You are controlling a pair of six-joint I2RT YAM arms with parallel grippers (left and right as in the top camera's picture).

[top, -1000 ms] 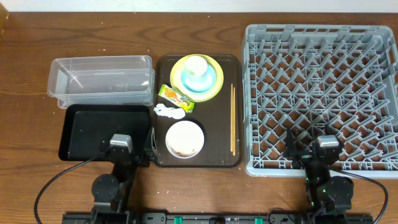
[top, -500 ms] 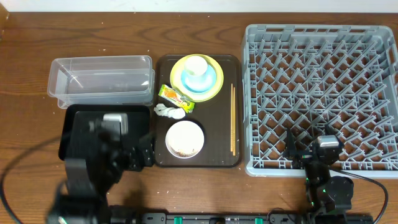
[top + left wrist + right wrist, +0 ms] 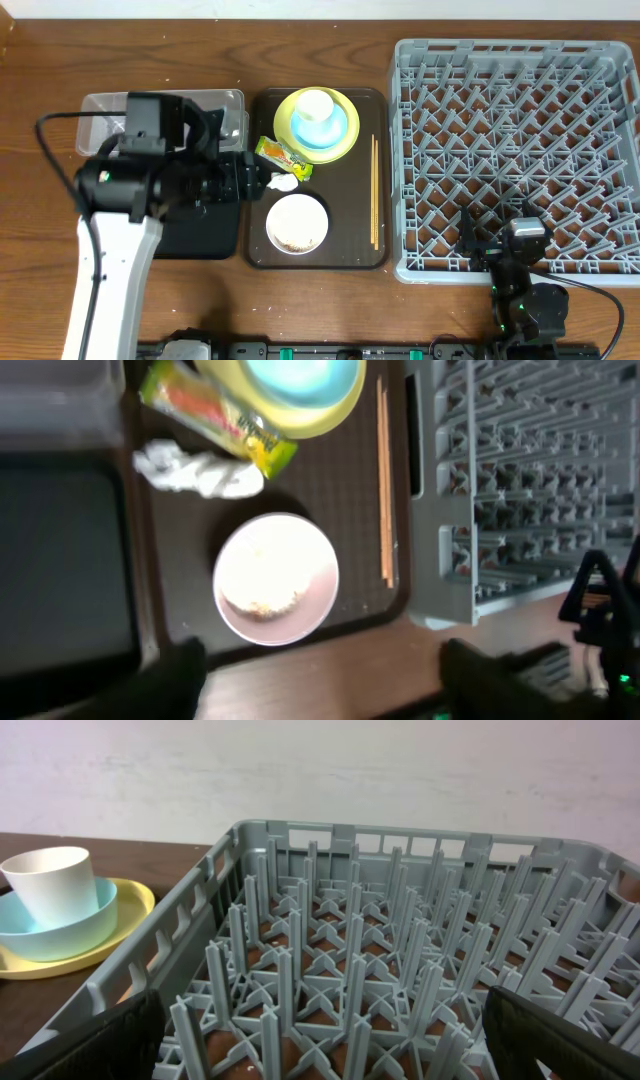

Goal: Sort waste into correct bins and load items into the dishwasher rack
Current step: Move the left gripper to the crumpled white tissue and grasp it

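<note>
My left gripper (image 3: 250,178) is open and empty, held above the black tray (image 3: 200,238) beside the crumpled tissue (image 3: 195,470); its fingers show wide apart in the left wrist view (image 3: 325,675). The green-and-orange wrapper (image 3: 283,155) lies next to the tissue. The white bowl (image 3: 297,222) holds rice scraps. The cream cup (image 3: 316,106) stands in the blue bowl (image 3: 322,134) on the yellow plate (image 3: 347,140). The chopsticks (image 3: 375,190) lie along the brown tray's right side. My right gripper (image 3: 495,240) is open and empty at the front edge of the grey rack (image 3: 520,150).
The clear tub (image 3: 100,110) stands behind the black tray, partly under my left arm. The plate, bowls, wrapper, tissue and chopsticks all lie on the brown serving tray (image 3: 370,258), between the bins and the rack. The rack holds nothing.
My left arm has risen from its rest at the front edge and swung back and right over the black tray, towards the tissue. The right arm has not moved.
</note>
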